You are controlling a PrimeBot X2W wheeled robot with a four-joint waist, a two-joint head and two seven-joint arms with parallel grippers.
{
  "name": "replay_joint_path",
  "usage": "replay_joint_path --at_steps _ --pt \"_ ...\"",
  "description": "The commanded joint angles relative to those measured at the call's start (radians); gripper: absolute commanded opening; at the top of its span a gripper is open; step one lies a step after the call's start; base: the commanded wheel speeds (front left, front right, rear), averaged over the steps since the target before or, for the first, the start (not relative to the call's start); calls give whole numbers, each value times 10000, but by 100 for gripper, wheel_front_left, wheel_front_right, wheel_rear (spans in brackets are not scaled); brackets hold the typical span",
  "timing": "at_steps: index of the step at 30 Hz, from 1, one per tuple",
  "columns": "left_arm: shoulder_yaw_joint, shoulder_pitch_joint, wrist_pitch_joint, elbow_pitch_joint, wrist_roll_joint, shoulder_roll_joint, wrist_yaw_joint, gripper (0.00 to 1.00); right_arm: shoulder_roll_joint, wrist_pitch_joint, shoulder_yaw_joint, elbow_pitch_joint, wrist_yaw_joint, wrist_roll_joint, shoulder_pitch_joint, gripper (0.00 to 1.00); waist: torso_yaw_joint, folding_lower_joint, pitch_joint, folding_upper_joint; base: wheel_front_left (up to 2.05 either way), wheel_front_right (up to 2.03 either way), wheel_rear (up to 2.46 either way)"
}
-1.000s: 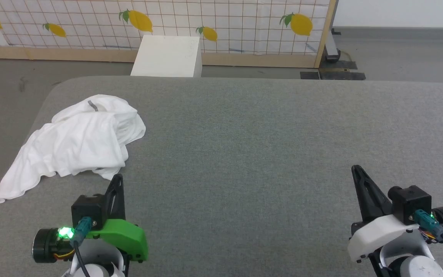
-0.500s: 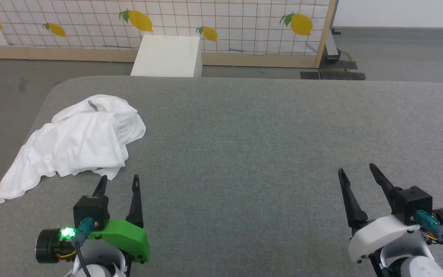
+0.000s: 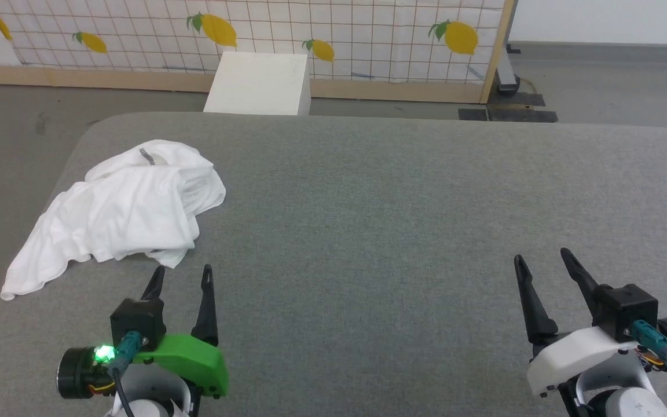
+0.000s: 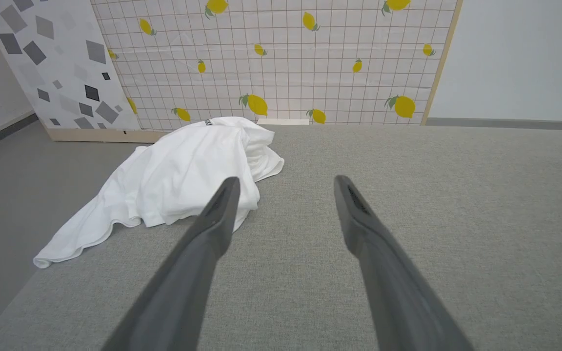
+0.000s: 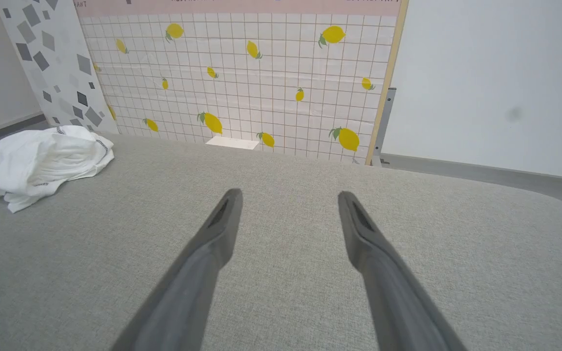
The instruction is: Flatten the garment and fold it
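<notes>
the garment (image 3: 119, 211) lies in a crumpled heap on the far left part of the grey padded table (image 3: 380, 191), close to its rounded corner. it is white and has many folds, and one thin end of it stretches toward the left edge of the table, on the side nearer to the robot. a short piece of dark zigzag stitching shows on the top of the heap. the left gripper (image 3: 183, 269) is just beside the near edge of the garment; its two dark fingers are spread and they hold nothing. in the left wrist view one fingertip stands in front of the cloth, and i cannot tell if it touches the cloth. the right gripper (image 3: 542, 255) is over the bare table on the right side, well apart from the garment, and its fingers are spread too, with only the grey surface seen between them. behind the table a white box (image 3: 259, 84) stands on the floor, in front of a panel (image 3: 362, 35) with a grid and yellow lemons
</notes>
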Motion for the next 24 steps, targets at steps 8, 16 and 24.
replay_joint_path --at_steps 8,16,24 --pt "-32 -21 -257 167 -239 -7 94 100 2 -261 -66 140 -4 256 174 100 349 0 23 0 0 0 0" --pt "-48 4 -421 273 -365 -9 116 100 3 -426 -92 248 -5 387 228 100 755 0 33 0 0 0 0" --pt "-124 10 -608 420 -530 -12 140 100 3 -613 -129 377 -6 530 305 100 1287 0 42 0 0 0 0"
